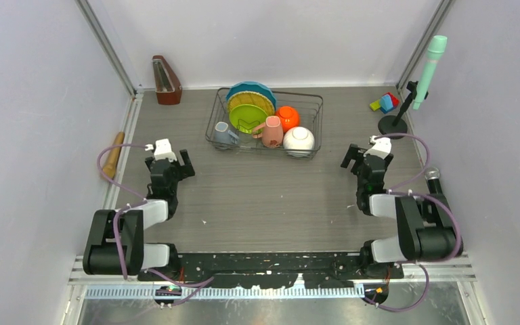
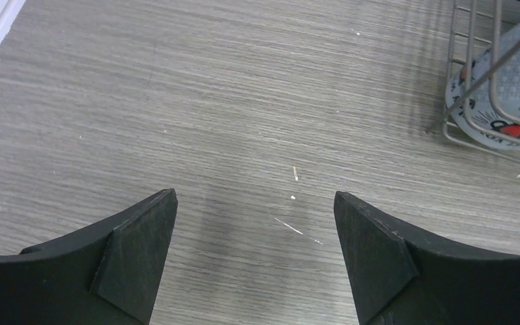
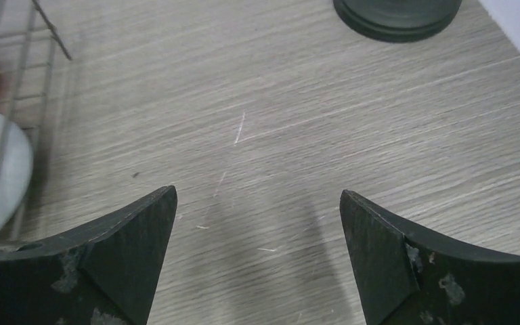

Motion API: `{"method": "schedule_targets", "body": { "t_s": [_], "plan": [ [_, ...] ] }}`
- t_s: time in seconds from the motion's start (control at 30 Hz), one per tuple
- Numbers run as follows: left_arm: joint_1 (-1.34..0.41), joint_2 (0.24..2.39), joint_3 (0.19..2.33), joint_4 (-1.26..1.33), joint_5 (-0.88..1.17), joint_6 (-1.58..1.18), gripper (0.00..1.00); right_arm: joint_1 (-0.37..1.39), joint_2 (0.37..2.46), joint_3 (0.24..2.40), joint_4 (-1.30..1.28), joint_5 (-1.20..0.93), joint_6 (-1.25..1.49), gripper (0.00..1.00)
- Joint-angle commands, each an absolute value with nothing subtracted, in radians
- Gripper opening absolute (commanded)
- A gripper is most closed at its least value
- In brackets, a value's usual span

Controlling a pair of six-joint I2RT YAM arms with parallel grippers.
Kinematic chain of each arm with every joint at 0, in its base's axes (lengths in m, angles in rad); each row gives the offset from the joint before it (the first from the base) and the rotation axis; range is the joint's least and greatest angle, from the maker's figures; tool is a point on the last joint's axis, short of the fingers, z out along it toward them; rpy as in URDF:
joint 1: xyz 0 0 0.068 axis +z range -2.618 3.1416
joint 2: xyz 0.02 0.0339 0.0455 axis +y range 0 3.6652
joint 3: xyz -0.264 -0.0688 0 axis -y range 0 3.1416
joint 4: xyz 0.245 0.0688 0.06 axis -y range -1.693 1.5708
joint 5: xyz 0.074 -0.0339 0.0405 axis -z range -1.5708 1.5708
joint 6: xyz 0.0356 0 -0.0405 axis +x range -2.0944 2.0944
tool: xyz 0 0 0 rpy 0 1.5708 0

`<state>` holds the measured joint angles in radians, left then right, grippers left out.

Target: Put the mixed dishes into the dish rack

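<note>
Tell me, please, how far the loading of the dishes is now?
Done, it seems: blue plate, yellow plate, green plate, orange bowl, white bowl, mug and cup all sit in the rack. In hand: nothing; both jaws are open and empty. Left: no dish shows outside the rack.

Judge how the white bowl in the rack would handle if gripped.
The white bowl looks stiff and glossy, so probably slippery to grip. Its rounded side may rock when nudged, though the dish rack likely confines it.
</note>
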<state>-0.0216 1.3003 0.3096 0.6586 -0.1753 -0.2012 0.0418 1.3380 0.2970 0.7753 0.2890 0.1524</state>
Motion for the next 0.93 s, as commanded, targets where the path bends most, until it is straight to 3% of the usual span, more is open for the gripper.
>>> {"method": "schedule_targets", "body": {
  "t_s": [0.0,0.17,0.27,0.3,0.33,0.43,0.9],
  "plan": [
    [-0.021,1.305,0.265,0.877,-0.122,-0.1,0.88,0.035,1.555,0.28,1.121,0.373,0.135,0.99],
    [-0.022,1.611,0.212,1.327,-0.082,-0.054,0.88,0.029,1.554,0.335,0.992,0.388,0.151,1.0],
    [-0.021,1.499,0.274,1.033,-0.153,-0.089,0.88,0.032,1.555,0.33,0.995,0.328,0.124,1.0],
    [-0.022,1.517,0.311,0.991,-0.171,-0.103,0.97,0.031,1.549,0.338,0.979,0.316,0.123,1.0],
    [-0.027,1.549,0.335,0.999,-0.156,-0.081,0.99,0.03,1.55,0.338,0.975,0.314,0.123,1.0],
    [-0.03,1.53,0.379,0.877,0.056,-0.006,1.0,0.03,1.552,0.338,0.984,0.315,0.122,1.0],
    [-0.028,1.543,0.373,0.915,0.036,-0.008,1.0,0.029,1.555,0.337,0.991,0.313,0.123,1.0]
  ]
}}
